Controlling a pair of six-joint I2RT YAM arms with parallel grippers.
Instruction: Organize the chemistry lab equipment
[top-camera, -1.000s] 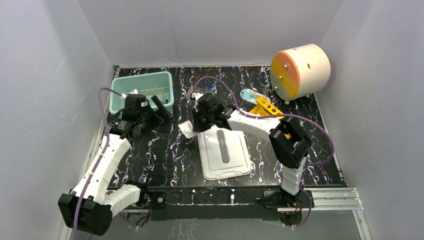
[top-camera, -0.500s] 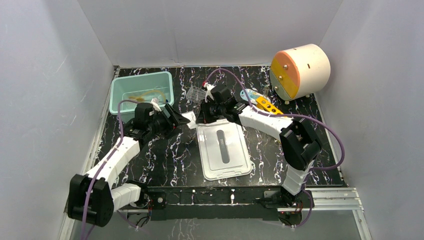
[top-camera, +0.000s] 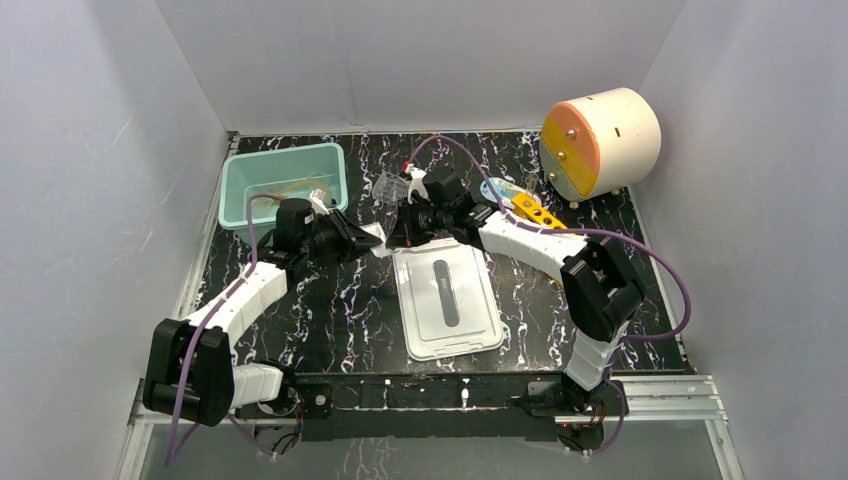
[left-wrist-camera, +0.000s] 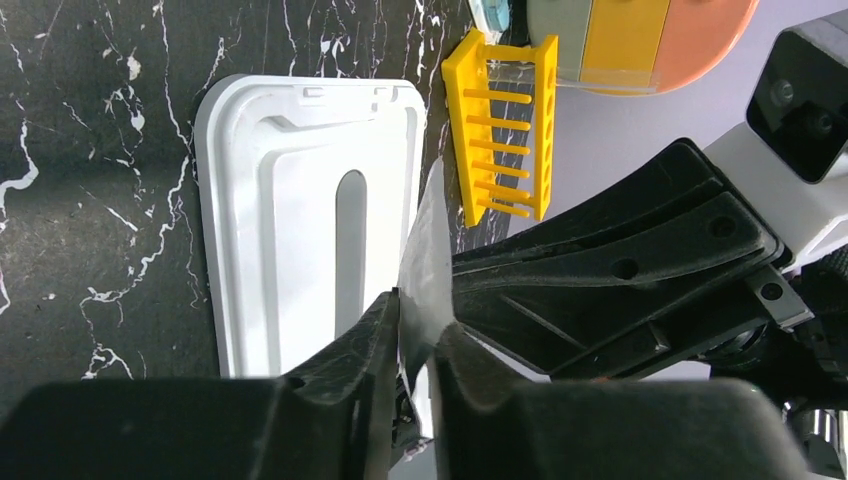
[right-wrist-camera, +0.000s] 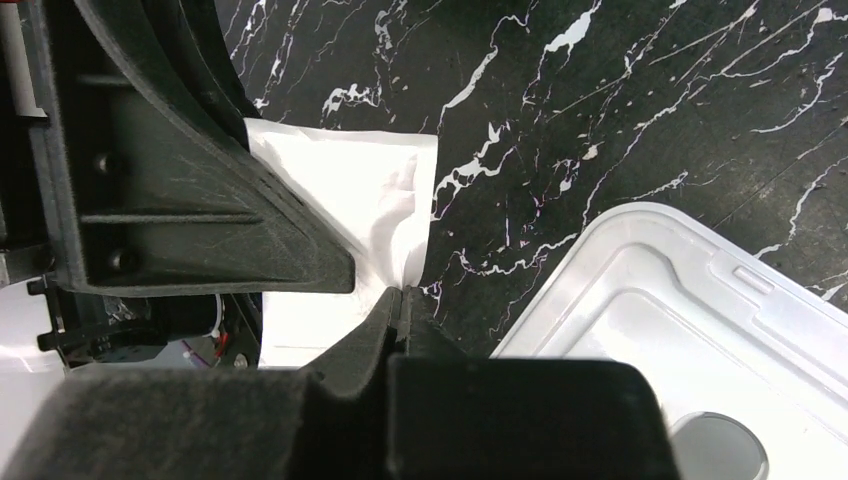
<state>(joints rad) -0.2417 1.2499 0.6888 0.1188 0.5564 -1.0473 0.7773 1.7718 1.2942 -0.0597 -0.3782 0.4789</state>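
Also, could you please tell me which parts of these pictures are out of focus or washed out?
Top external: evenly lit and sharp throughout. Left wrist: the left gripper is blurred close up, while the yellow plastic tube rack is crisp. Right wrist: the thin white packet is nearly washed out, the black marbled table sharp.

Top view high, looking down; wrist views close, share packet (right-wrist-camera: 340, 190), lid (right-wrist-camera: 640, 330).
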